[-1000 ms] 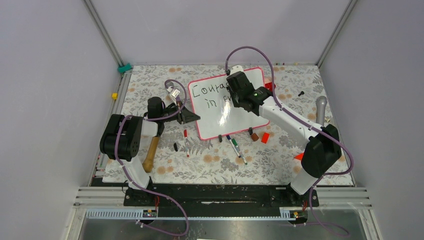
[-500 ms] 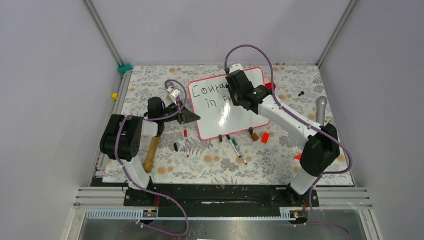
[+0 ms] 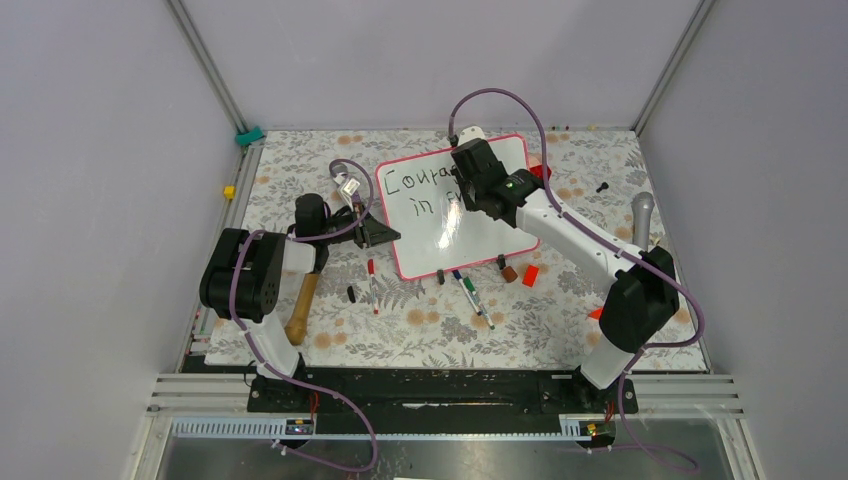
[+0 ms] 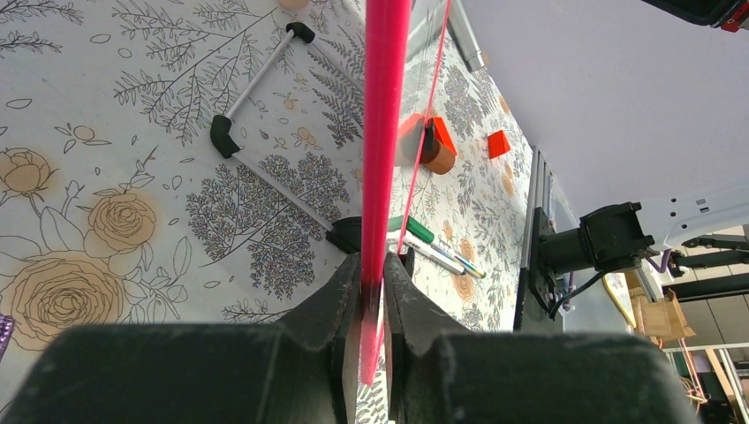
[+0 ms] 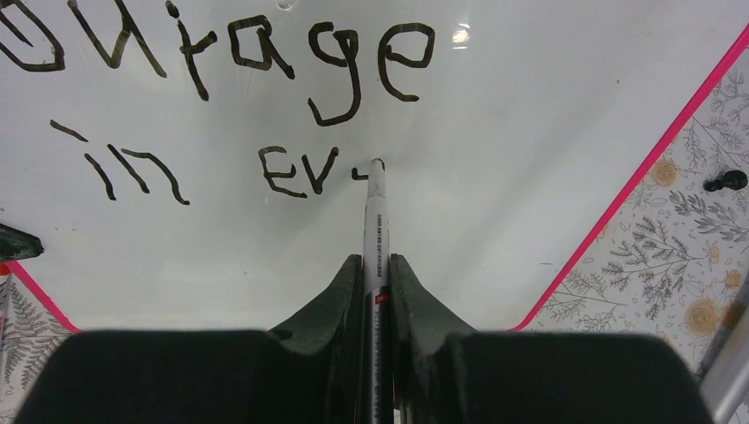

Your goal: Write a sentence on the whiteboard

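Observation:
The whiteboard (image 3: 487, 228), white with a thin pink frame, lies tilted on the flowered table. My left gripper (image 3: 378, 233) is shut on its left edge; the left wrist view shows the pink edge (image 4: 386, 106) pinched between the jaws of that gripper (image 4: 374, 265). My right gripper (image 3: 470, 188) hovers over the board's middle, shut on a marker (image 5: 375, 221). The marker's tip touches the whiteboard (image 5: 512, 159) just right of "Ev". The sentence (image 5: 265, 53) reads "Courage" on top and "in Ev" below, with a small new stroke at the tip. From above the sentence (image 3: 410, 183) is partly hidden by the right arm.
Several loose markers (image 3: 470, 290) and a red pen (image 3: 372, 281) lie in front of the board. Near them are a brown piece (image 3: 509, 272), a red block (image 3: 530, 275) and a black cap (image 3: 351, 293). A wooden-handled tool (image 3: 300, 305) lies at the left and a grey cylinder (image 3: 642, 214) at the right.
My right gripper has shifted slightly left with the marker over the board. The left arm and the board have not moved.

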You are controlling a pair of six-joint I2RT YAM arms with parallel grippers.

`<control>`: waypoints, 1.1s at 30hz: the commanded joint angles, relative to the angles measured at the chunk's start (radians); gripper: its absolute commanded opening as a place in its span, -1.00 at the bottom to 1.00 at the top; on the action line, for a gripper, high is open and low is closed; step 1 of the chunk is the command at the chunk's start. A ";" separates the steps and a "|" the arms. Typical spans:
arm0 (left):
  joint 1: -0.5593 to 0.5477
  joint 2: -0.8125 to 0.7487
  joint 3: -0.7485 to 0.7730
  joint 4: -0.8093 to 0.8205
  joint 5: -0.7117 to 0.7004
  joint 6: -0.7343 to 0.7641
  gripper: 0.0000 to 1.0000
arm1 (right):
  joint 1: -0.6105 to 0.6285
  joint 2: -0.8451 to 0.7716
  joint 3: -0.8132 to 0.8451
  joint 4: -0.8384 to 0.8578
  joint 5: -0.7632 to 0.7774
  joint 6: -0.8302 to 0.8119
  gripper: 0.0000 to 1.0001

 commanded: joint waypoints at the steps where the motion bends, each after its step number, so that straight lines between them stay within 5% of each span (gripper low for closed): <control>1: 0.021 -0.004 -0.013 0.009 -0.052 0.022 -1.00 | -0.008 0.008 0.026 0.022 -0.024 -0.004 -1.00; 33: 0.021 -0.004 -0.015 0.010 -0.050 0.023 -1.00 | -0.007 -0.029 -0.051 -0.022 -0.058 -0.003 -1.00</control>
